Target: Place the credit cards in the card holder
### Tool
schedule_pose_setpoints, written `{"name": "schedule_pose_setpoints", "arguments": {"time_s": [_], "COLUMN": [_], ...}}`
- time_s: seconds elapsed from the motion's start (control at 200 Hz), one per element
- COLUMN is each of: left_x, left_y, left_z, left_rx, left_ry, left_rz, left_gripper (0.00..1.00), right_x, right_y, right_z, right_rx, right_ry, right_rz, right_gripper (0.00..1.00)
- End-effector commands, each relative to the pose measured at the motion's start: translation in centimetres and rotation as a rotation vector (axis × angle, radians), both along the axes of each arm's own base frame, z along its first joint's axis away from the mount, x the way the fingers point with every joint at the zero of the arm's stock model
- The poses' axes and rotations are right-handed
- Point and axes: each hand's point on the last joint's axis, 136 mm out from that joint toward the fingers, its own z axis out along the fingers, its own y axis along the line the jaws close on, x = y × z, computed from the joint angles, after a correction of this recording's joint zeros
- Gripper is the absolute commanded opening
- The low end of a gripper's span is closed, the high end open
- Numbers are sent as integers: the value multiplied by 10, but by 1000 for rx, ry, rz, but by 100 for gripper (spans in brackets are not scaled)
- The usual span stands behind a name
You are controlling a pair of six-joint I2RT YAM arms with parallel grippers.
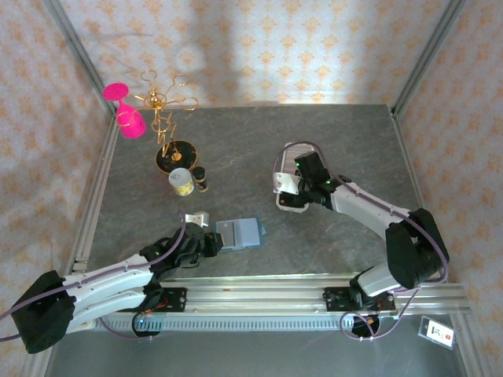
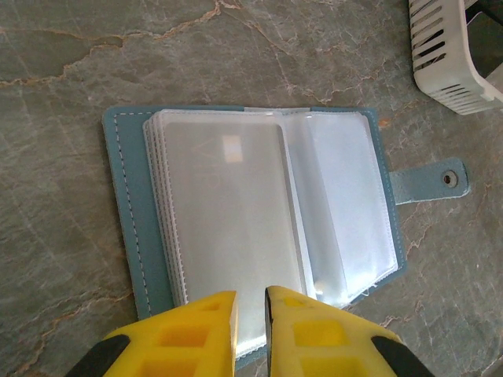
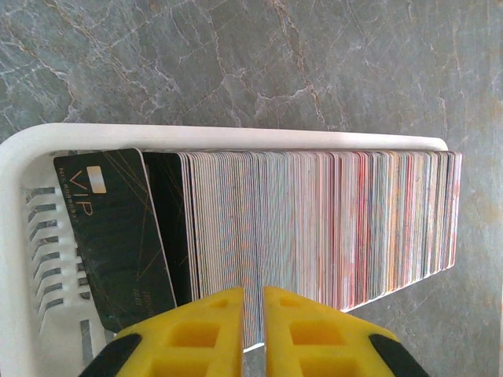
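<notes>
The left gripper (image 2: 251, 302) has its jaws slightly open over the open holder (image 2: 126, 220) (clear sleeves fanned), the right gripper (image 3: 253, 298) over cards (image 3: 314, 228) in a tray (image 3: 196, 135).

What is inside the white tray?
A row of thin plastic cards on edge, a black VIP card leaning at one end. They cover only part of the white slotted tray's floor.

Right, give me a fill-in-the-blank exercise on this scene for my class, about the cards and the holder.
1. The card holder lies ___ on the table.
2. The credit cards stand on edge in a white ___.
3. The black card leaning at the row's left end reads ___.
Missing words: open; tray; VIP.
</notes>
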Motion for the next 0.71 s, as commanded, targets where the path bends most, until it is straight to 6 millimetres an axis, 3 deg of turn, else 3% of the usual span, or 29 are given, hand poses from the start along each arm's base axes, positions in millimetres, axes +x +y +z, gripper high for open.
{"name": "schedule_pose_setpoints", "arguments": {"time_s": [0.0, 0.07, 0.155, 0.235, 0.491, 0.701], "left_x": [2, 2, 1, 1, 2, 3], "left_y": [0, 1, 1, 2, 3, 4], "left_z": [3, 2, 1, 0, 0, 0], "left_rx": [-29, -27, -29, -25, -24, -21], "left_ry": [-10, -8, -9, -7, -9, -9], "left_rz": [13, 15, 15, 16, 19, 22], "left_gripper": [18, 18, 18, 18, 18, 18], "right_x": [-3, -5, -4, -5, -5, 5], "right_y": [-3, -1, 1, 3, 9, 11], "right_z": [-9, -11, -9, -6, -17, -32], "right_rx": [2, 3, 11, 26, -3, -45], "right_ry": [42, 54, 50, 47, 85, 103], "right_rz": [-16, -13, -9, 1, 32, 23], "right_gripper": [17, 34, 42, 69, 82, 84]}}
